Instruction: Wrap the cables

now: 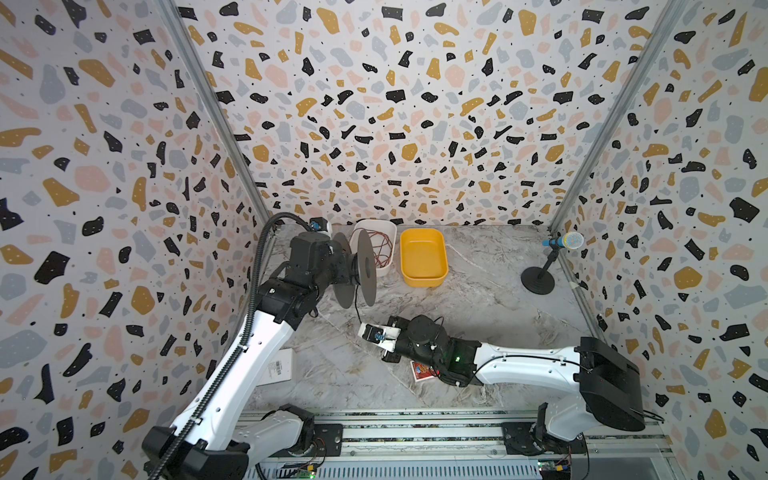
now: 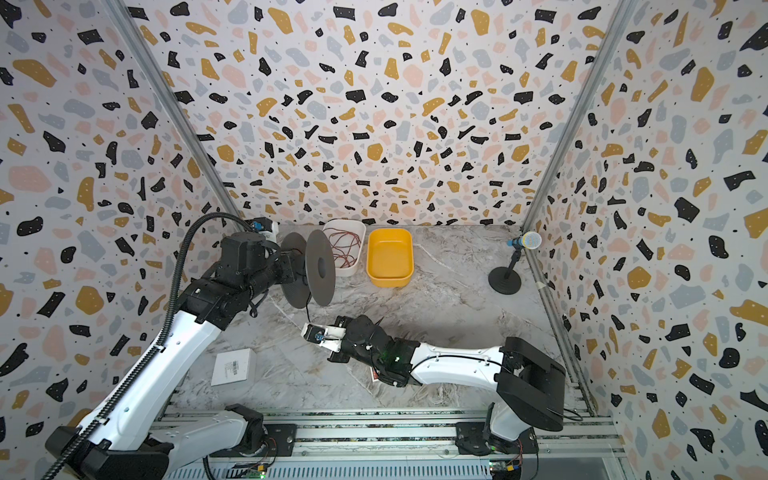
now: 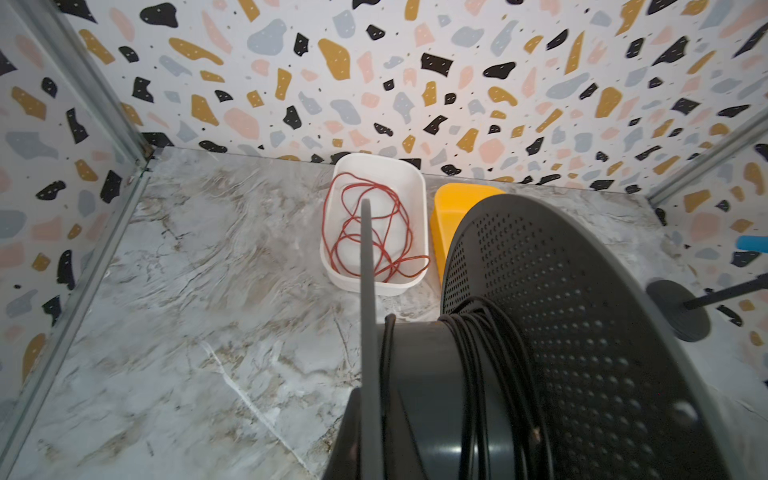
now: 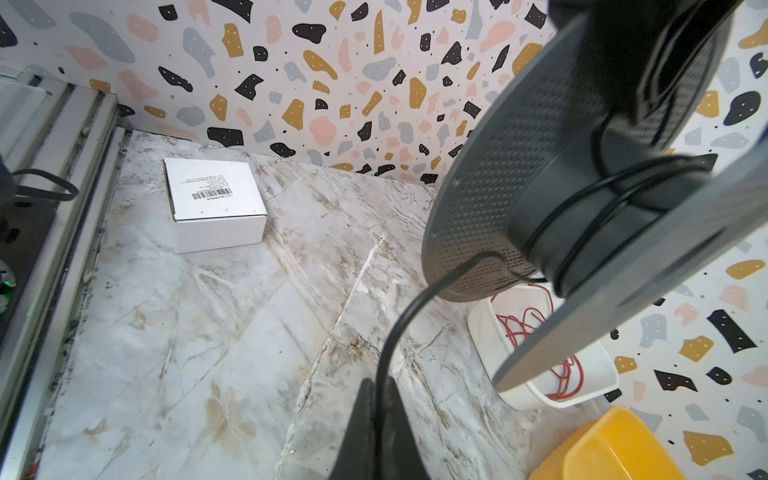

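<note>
Winding step: right gripper [image 4: 376, 399] clenched on black cable [image 4: 415, 300], left gripper [image 2: 286, 266] clamped on spool [image 1: 365, 266]; next needs taut feed onto hub [image 3: 419, 365]

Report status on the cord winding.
Left gripper shut, carrying reel. Right gripper shut on black cord, below reel. Cord partly wound. Box, white tub, yellow tub all apart from it.

The left arm [image 1: 266, 345] reaches up to the spool [image 1: 368, 268], with the closed left gripper hidden behind it. The right arm [image 1: 519, 363] lies low, and the right gripper [image 1: 365, 331], below the spool, pinches the cord [image 4: 399, 328].
</note>
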Action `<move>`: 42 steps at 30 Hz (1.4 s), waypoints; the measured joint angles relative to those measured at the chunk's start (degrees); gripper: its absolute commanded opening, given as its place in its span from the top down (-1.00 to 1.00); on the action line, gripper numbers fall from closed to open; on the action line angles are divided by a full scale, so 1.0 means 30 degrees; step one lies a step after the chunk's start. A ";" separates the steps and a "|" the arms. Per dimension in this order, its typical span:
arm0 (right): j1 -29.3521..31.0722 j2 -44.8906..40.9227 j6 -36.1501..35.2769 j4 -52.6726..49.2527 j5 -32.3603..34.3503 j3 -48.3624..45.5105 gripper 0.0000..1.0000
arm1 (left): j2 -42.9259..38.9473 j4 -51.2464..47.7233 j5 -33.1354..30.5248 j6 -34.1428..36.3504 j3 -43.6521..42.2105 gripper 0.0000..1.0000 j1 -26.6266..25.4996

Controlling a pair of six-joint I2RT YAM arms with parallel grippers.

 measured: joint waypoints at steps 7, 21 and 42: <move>0.0503 -0.1086 -0.0066 -0.2288 0.2251 0.1158 1.00 | 0.0022 0.0780 -0.1450 -0.0007 -0.1239 1.00 -0.0160; -0.1829 0.1049 0.1982 -0.7439 0.4634 0.7577 1.00 | 0.0015 0.0408 -0.2025 0.0546 -0.2251 1.00 -0.2062; -0.5581 0.4291 0.3490 -1.4294 0.0969 1.3136 0.81 | 0.1180 -0.1013 0.0437 0.3177 -0.1523 1.00 -0.2484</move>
